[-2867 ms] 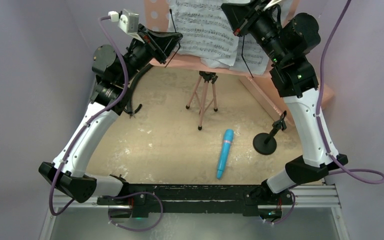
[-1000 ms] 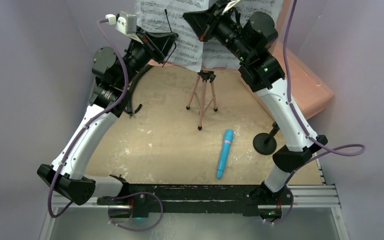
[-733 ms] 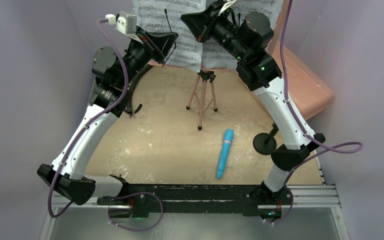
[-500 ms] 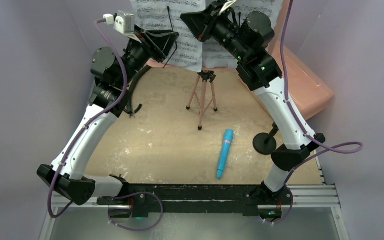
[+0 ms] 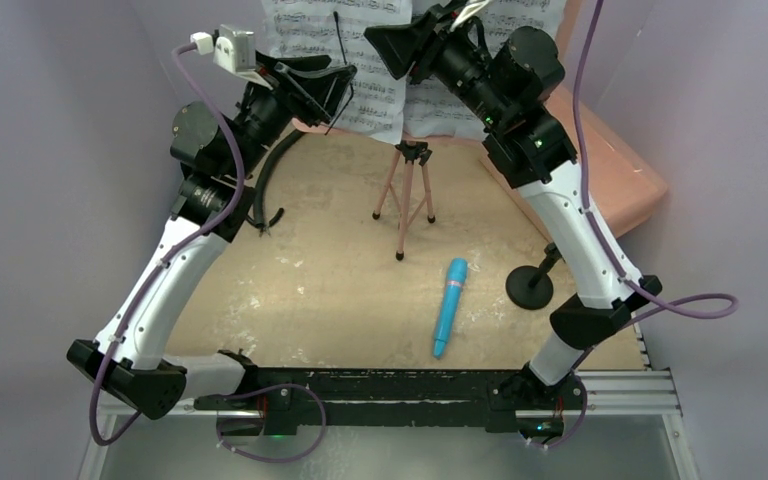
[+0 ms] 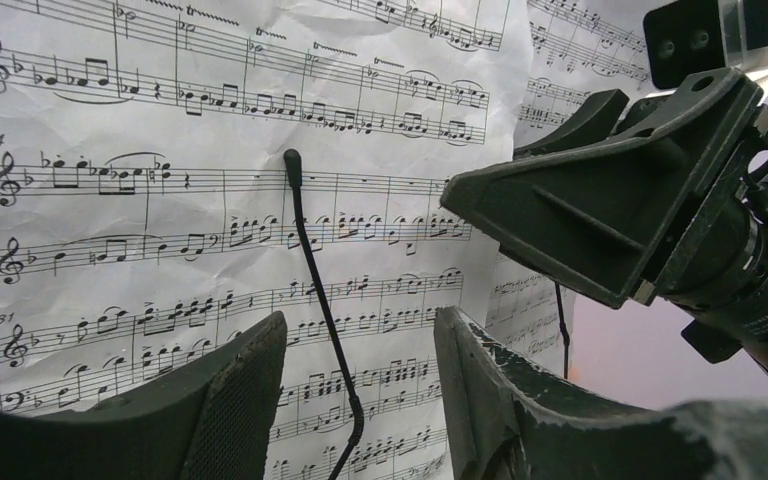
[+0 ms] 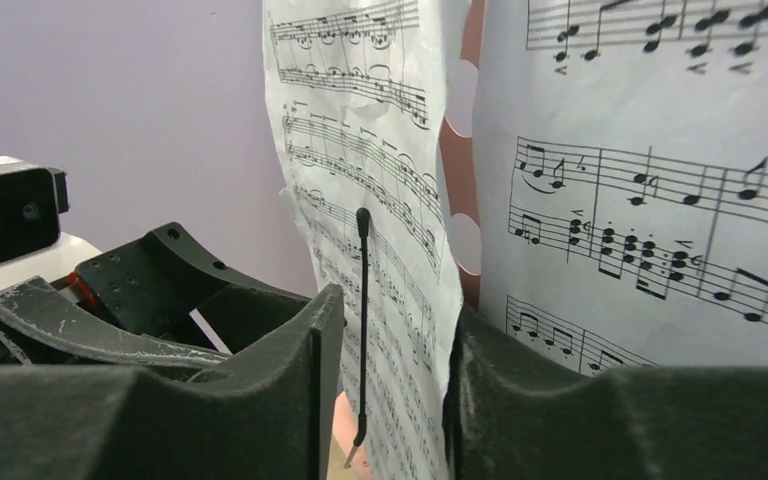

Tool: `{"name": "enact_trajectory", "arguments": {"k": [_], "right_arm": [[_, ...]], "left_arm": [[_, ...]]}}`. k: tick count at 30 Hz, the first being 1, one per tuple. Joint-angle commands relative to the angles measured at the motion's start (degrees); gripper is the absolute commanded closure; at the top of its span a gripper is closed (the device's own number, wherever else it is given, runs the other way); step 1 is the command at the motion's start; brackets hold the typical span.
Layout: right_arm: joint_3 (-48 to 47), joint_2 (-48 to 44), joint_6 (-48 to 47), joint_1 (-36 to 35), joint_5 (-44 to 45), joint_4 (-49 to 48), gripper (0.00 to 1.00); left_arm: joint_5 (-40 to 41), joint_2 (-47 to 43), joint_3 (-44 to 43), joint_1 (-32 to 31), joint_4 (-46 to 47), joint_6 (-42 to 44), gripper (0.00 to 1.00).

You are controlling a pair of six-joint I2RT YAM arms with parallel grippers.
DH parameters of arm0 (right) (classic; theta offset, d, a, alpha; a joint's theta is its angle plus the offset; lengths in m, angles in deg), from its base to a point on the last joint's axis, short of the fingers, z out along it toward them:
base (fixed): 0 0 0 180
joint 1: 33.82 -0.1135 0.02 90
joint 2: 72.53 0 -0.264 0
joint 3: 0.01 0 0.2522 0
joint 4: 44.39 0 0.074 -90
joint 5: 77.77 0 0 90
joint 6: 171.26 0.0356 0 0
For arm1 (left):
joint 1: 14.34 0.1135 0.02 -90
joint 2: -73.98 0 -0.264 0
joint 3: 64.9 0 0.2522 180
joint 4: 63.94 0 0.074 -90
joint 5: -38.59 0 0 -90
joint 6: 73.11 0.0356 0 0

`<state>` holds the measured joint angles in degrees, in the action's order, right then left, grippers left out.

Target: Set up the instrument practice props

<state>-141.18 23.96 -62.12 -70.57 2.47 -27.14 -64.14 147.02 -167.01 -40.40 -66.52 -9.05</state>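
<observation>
The pink music stand's tripod [image 5: 407,195] stands at the back of the table. It bears two white sheet-music pages, the left one [image 5: 305,35] and the right one [image 5: 535,14]. My left gripper [image 5: 332,82] is open just in front of the left page [image 6: 160,250], with a thin black page-holder wire [image 6: 310,260] seen between its fingers. My right gripper [image 5: 388,45] is open around that page's right edge [image 7: 400,250], and pink stand [image 7: 472,150] shows between the pages. The blue microphone [image 5: 449,307] lies flat near the round-base mic stand [image 5: 530,287].
A large pink box [image 5: 610,160] sits at the back right behind the right arm. A curved black hose [image 5: 270,175] lies at the back left beside the left arm. Purple walls close in both sides.
Both grippers have gone from shut to open, letting go of the page-holder wire and the left page. The left wrist has pulled back a little to the left. The left page has slid left; the stand stays put.
</observation>
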Motion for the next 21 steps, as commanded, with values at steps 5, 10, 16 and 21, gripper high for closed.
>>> {"name": "enact_trajectory", "arguments": {"k": [5, 10, 16, 21], "right_arm": [[1.3, -5.7, -0.1, -0.3, 2.1, -4.8, 0.52], [6.0, -9.7, -0.5, -0.3, 3.5, -6.4, 0.46], [13.1, -16.3, -1.9, -0.4, 2.6, -7.8, 0.37], [27.8, -25.4, -0.9, -0.3, 1.4, -14.9, 0.29]], "left_arm": [[1.0, -3.4, 1.8, -0.2, 3.1, -1.2, 0.37], [1.3, -5.0, 3.7, -0.2, 3.2, -1.7, 0.32], [1.8, -8.3, 6.7, -0.2, 0.2, -1.7, 0.16], [3.7, -12.9, 10.9, -0.1, -4.9, 0.0, 0.01]]}}
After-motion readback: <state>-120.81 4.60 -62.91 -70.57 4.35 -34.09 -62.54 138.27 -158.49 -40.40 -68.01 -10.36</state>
